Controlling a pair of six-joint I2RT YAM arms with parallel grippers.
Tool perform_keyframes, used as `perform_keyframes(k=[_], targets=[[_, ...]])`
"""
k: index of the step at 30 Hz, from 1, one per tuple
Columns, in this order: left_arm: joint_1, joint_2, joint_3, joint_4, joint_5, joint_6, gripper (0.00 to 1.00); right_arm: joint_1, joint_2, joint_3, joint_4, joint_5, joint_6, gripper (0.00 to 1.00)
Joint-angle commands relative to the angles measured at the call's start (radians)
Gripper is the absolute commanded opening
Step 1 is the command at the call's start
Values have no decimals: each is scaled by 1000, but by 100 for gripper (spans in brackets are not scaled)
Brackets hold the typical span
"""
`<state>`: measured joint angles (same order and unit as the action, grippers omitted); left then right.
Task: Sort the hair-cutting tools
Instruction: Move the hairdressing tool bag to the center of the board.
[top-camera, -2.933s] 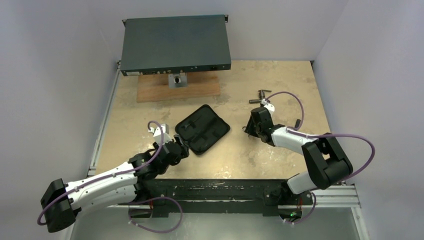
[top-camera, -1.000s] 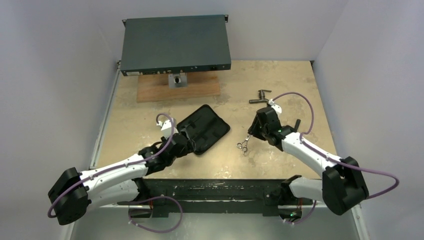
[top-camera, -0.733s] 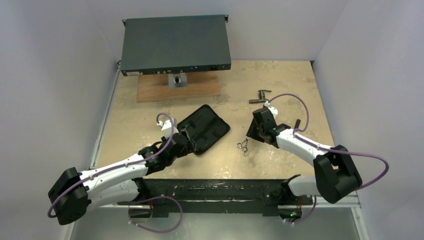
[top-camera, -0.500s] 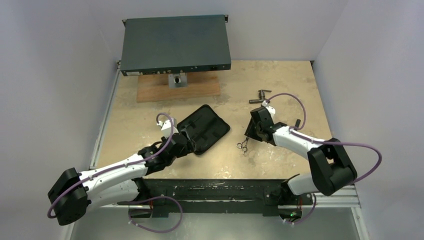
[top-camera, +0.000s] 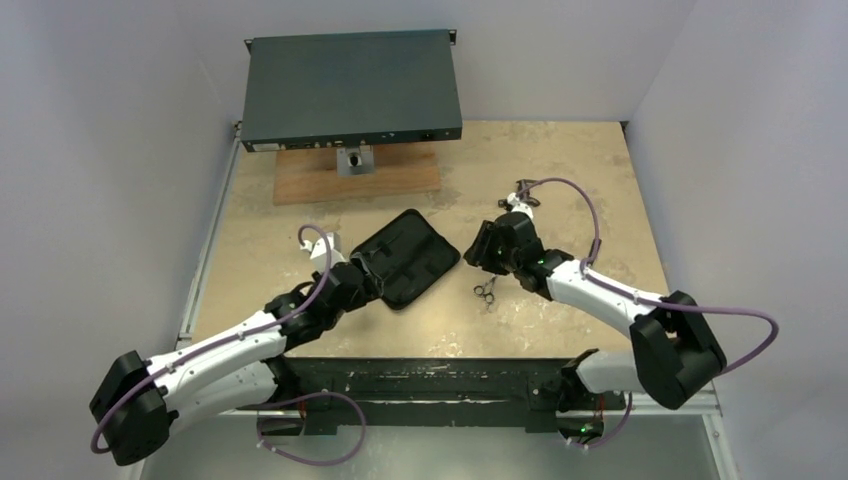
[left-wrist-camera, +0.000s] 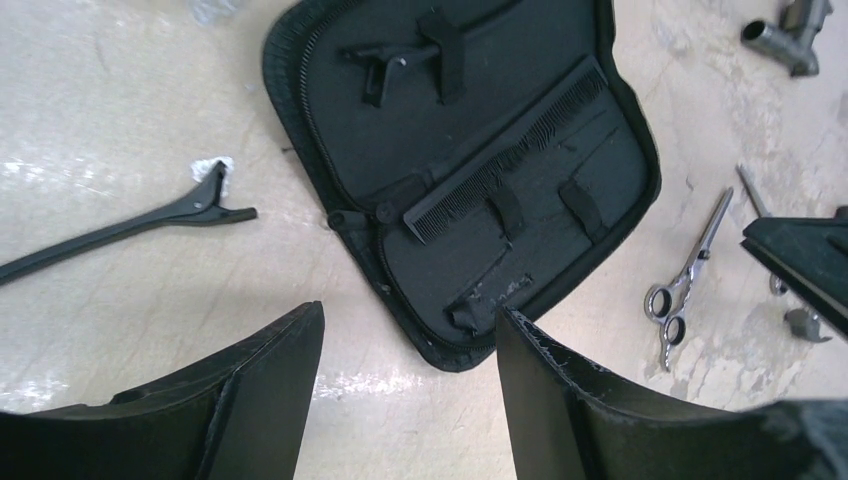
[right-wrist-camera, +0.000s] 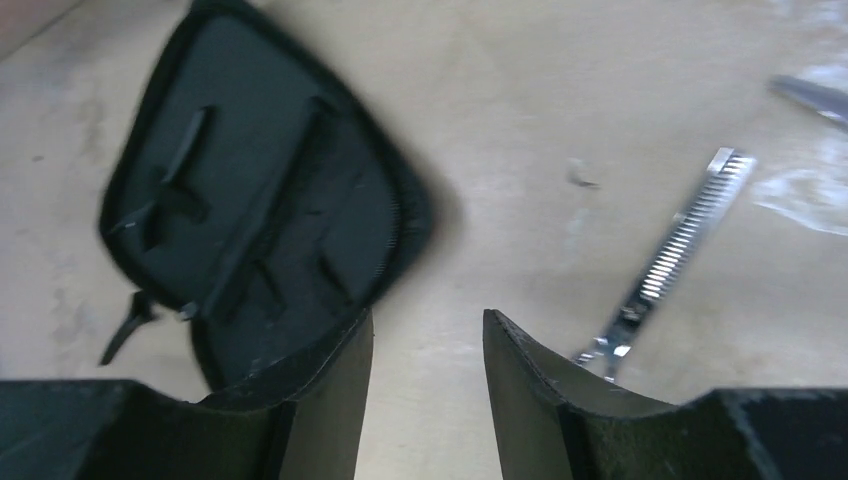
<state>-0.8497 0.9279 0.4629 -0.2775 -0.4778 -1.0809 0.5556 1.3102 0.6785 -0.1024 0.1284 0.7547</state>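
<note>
Two released claws, both empty, flank the open case (top-camera: 405, 258).
Comb (left-wrist-camera: 505, 165) lies slantwise inside the case; clip (left-wrist-camera: 130, 225) is on the table (top-camera: 560, 150) left of it, and scissors (top-camera: 486, 290) lie right of it, apart. T-fitting (top-camera: 522, 190) sits farther back, with a box (top-camera: 350, 88) over a board (top-camera: 355, 172) at the rear. Left claw (left-wrist-camera: 410, 330) hovers at the case's near edge. Right claw (right-wrist-camera: 428, 325) has swung left from above the scissors toward the case; the scissors have not moved.
</note>
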Motion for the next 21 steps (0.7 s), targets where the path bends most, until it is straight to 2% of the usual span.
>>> perform_keyframes(k=[1, 10, 17, 21], targets=[[46, -86, -18, -42, -5, 1, 63, 13, 36, -29, 215, -194, 102, 46], [51, -196, -33, -162, -34, -19, 63, 40, 202, -36, 390, -313, 242, 56], [52, -221, -44, -183, -33, -30, 63, 55, 271, -29, 429, -303, 300, 55], [51, -225, -40, -195, -33, -28, 63, 58, 321, -31, 467, -295, 326, 50]])
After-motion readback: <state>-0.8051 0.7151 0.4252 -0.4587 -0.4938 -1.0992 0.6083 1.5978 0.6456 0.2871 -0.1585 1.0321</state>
